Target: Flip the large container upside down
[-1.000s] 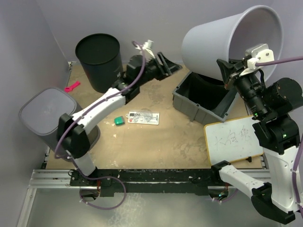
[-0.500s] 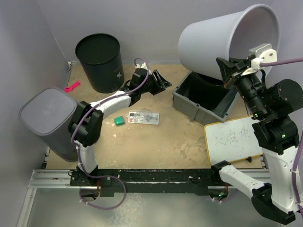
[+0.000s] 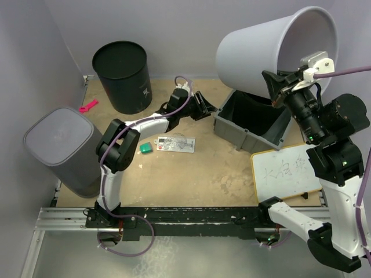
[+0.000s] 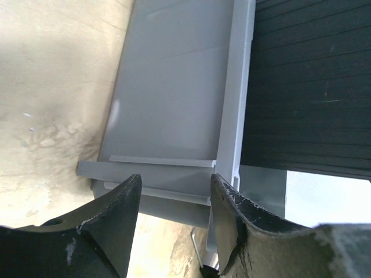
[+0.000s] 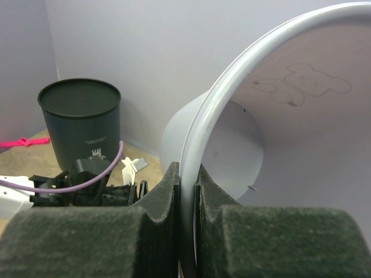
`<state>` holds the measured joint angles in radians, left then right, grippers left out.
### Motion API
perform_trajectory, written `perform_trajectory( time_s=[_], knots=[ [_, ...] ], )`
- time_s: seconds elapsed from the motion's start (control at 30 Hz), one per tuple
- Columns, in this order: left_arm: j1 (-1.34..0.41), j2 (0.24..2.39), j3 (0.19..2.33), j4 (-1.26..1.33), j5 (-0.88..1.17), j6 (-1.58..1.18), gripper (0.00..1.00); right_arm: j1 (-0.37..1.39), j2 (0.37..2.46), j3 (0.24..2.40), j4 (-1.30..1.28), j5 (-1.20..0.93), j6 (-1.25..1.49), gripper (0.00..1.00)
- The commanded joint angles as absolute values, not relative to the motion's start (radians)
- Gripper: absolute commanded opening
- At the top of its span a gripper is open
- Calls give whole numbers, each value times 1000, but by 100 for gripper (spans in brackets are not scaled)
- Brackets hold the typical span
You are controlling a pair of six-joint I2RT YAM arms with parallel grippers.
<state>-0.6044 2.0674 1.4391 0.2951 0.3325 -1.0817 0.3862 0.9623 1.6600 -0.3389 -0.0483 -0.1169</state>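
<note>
The bucket (image 3: 255,52) is held high above the bin (image 3: 237,134), tipped sideways, its rim pinched in the right gripper (image 5: 186,180). The left gripper (image 4: 173,200) is half open, empty, beside the bin. About half the turn seems left.

Top camera: fixed high behind the arm bases, facing down over the whole table (image 3: 220,168). Left wrist camera: looks past the left gripper (image 4: 174,188), very near the grey bin (image 4: 168,87) wall. Right wrist camera: looks past the right gripper (image 5: 185,172), hard against the white bucket (image 5: 301,150) rim, black pail (image 5: 81,121) farther off. The top view shares all three items.
</note>
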Motion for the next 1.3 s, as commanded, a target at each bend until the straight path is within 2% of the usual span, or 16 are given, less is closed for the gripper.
perform_trajectory(
  time_s=[0.0, 0.27, 0.53, 0.73, 0.97, 1.1, 1.27],
  knots=[
    [-687, 2054, 1446, 382, 413, -1082, 48, 390, 952, 1664, -200, -74, -133, 0],
    [-755, 2026, 1439, 331, 387, -1052, 47, 390, 965, 1651, -200, -88, -120, 0],
    [-692, 1880, 1404, 181, 309, -948, 47, 390, 982, 1627, -209, -107, -84, 0],
    [-626, 1690, 1296, 8, 211, -838, 47, 390, 1000, 1618, -192, -140, -54, 0],
    [-456, 1402, 1144, -161, 109, -804, 48, 390, 1098, 1652, -124, -325, 48, 0],
    [-376, 1240, 1154, -289, -1, -773, 48, 390, 1175, 1631, -28, -408, 149, 0],
    [-361, 1110, 1187, -379, -168, -773, 48, 407, 1267, 1557, 192, -486, 320, 0]
  ],
)
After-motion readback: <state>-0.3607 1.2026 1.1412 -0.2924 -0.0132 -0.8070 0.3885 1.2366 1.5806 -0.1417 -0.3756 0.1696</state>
